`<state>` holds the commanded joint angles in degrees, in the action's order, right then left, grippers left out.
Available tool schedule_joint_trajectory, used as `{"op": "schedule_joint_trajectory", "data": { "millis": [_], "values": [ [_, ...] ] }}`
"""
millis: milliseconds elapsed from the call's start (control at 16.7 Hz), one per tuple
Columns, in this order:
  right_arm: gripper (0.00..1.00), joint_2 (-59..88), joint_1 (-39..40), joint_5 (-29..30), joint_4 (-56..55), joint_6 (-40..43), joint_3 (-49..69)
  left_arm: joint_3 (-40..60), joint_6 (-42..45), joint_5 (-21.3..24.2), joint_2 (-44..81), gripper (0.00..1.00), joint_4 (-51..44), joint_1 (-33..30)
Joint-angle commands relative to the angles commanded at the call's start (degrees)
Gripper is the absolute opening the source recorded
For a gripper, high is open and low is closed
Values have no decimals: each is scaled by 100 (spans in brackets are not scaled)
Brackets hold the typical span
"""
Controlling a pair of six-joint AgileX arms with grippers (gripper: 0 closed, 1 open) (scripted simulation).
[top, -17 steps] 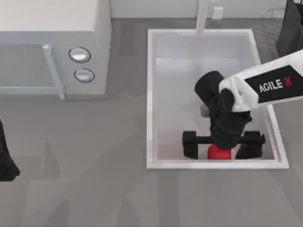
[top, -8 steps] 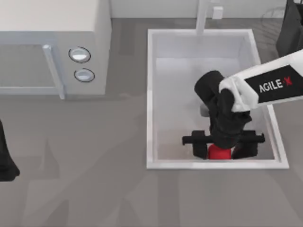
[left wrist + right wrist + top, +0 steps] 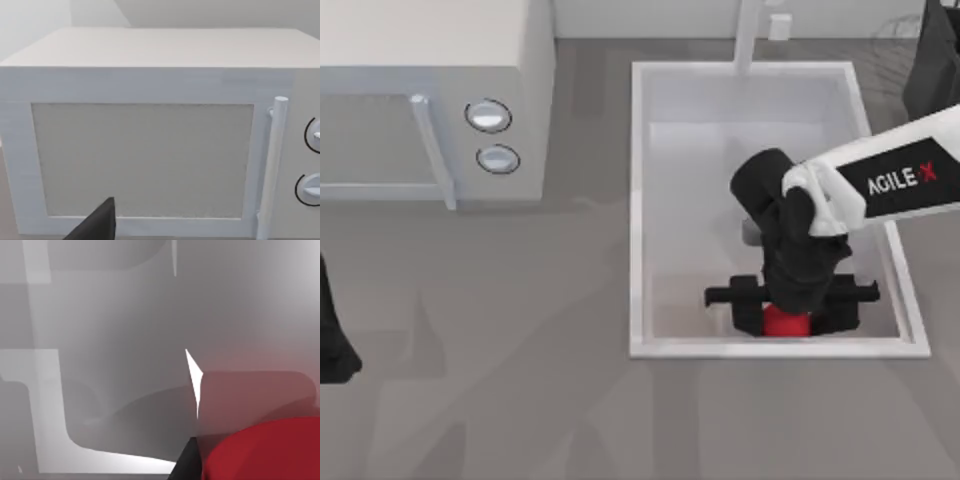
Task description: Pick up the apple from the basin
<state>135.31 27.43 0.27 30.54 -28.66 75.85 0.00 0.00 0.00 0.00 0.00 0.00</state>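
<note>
Where basin (image 3: 638, 200) near rim meets floor, right claw (image 3: 785, 318) pinches apple (image 3: 783, 321); left arm parked.

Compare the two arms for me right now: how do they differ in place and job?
The right gripper is down inside the basin, fingers either side of the apple near the front wall; the left gripper sits parked at the table's left edge, away from both. The right arm reaches over the basin; the left wrist view faces the microwave. Both are black grippers.
</note>
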Motion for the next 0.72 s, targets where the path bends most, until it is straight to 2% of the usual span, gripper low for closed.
{"op": "schedule_joint_trajectory", "data": {
  "millis": [360, 720],
  "values": [
    [0, -489, -4, 135, 639, 62, 450, 0, 0, 0, 0, 100, 0, 0],
    [0, -994, 3, 130, 2820, 62, 1975, 0, 0, 0, 0, 100, 0, 0]
  ]
}}
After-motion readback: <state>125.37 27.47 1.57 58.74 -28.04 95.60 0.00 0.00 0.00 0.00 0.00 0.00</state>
